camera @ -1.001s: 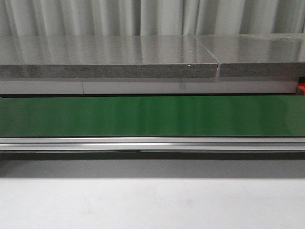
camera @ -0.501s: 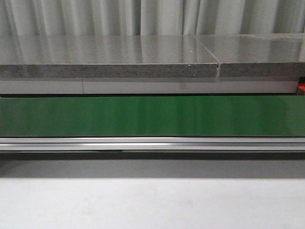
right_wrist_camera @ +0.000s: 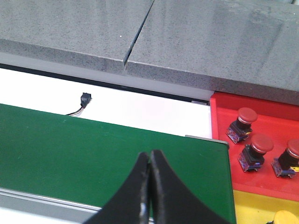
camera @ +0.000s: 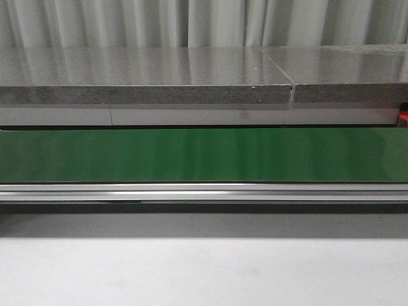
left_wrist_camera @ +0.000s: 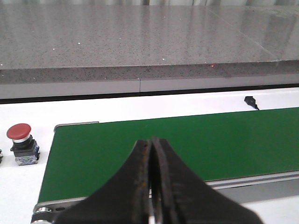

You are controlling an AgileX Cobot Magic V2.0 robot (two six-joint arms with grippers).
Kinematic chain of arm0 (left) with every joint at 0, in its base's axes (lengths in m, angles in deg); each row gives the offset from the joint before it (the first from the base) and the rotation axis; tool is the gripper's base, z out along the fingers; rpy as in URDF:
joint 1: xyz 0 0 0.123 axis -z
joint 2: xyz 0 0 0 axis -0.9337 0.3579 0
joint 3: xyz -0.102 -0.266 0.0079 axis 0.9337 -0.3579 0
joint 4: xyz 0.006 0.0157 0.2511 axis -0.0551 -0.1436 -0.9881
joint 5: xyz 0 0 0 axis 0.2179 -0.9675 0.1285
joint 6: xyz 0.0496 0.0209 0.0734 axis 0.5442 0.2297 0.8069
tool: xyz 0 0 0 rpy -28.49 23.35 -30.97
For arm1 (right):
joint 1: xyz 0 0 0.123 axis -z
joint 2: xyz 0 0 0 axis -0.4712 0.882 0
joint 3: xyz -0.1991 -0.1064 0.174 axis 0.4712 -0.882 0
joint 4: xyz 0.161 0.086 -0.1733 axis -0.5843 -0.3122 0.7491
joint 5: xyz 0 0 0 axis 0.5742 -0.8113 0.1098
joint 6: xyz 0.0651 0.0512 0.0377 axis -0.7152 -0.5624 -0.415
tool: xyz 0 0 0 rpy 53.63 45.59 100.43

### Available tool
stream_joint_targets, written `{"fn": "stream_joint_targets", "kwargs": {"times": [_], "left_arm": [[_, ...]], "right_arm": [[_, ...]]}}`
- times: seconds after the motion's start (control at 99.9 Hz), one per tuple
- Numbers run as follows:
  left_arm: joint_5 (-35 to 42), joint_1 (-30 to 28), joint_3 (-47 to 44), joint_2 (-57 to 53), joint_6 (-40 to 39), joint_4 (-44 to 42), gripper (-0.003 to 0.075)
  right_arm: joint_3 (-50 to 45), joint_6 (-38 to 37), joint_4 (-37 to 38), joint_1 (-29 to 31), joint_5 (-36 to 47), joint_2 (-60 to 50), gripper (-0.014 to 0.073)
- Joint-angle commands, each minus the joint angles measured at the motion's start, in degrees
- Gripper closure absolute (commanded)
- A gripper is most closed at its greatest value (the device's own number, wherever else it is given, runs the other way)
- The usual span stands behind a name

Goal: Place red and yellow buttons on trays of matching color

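**benchrat:** Grey speckled stone slabs (camera: pixel 146 76) run along the back with pale curtains (camera: pixel 191 22) behind them, and the green conveyor belt (camera: pixel 204 155) crosses in front. What are the fingers doing?

**cobotfan:** Both pairs are pressed together with nothing between them. The left gripper (left_wrist_camera: pixel 150 154) hangs over the near edge of the belt (left_wrist_camera: pixel 177 144), tips touching. The right gripper (right_wrist_camera: pixel 149 163) is the same, pinched closed over the belt (right_wrist_camera: pixel 93 154) close to its end. Neither arm shows up in the front view, just belt, the aluminium rail (camera: pixel 204 191) below it and the white tabletop (camera: pixel 204 274).

**benchrat:** And the buttons?

**cobotfan:** Working outward from the left gripper: one red button (left_wrist_camera: pixel 20 143) stands upright on the white table just off the belt's end, red cap on a black and blue base. Something else sits right at the picture edge beside it, too cut off to tell. Farther along, a small black connector (left_wrist_camera: pixel 251 101) lies on the white strip between belt and slab.

Off the belt's other end, beside the right gripper, is the red tray (right_wrist_camera: pixel 261 140) with three red buttons in it: one (right_wrist_camera: pixel 242 124) nearest the slab, another (right_wrist_camera: pixel 255 151) next to it, a third (right_wrist_camera: pixel 288 159) at the frame edge. The yellow tray (right_wrist_camera: pixel 252 207) touches the red tray on its near side, with a yellow button (right_wrist_camera: pixel 286 218) poking in at the corner. A black connector on a wire (right_wrist_camera: pixel 84 100) lies on the white strip behind the belt.
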Motion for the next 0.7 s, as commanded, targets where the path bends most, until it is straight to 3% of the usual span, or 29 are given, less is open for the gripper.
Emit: {"fn": "stream_joint_targets", "kwargs": {"times": [0.0,0.24,0.31,0.411,0.581,0.691], "left_arm": [[4.26,0.41,1.64,0.40,-0.15,0.55,0.0739],[4.26,0.41,1.64,0.40,-0.15,0.44,0.0736],[4.26,0.41,1.64,0.40,-0.15,0.44,0.0703],[4.17,0.41,1.64,0.40,-0.15,0.44,0.0558],[3.79,0.41,1.64,0.40,-0.15,0.44,0.0163],[3.50,0.41,1.64,0.40,-0.15,0.44,0.0090]], "right_arm": [[1.47,0.52,-0.51,-0.02,3.66,0.08,0.0662],[1.47,0.52,-0.51,-0.02,3.66,0.08,0.0662],[1.47,0.52,-0.51,-0.02,3.66,0.08,0.0662],[1.47,0.52,-0.51,-0.02,3.66,0.08,0.0662],[1.47,0.52,-0.51,-0.02,3.66,0.08,0.0662],[1.47,0.52,-0.51,-0.02,3.66,0.08,0.0662]]}}
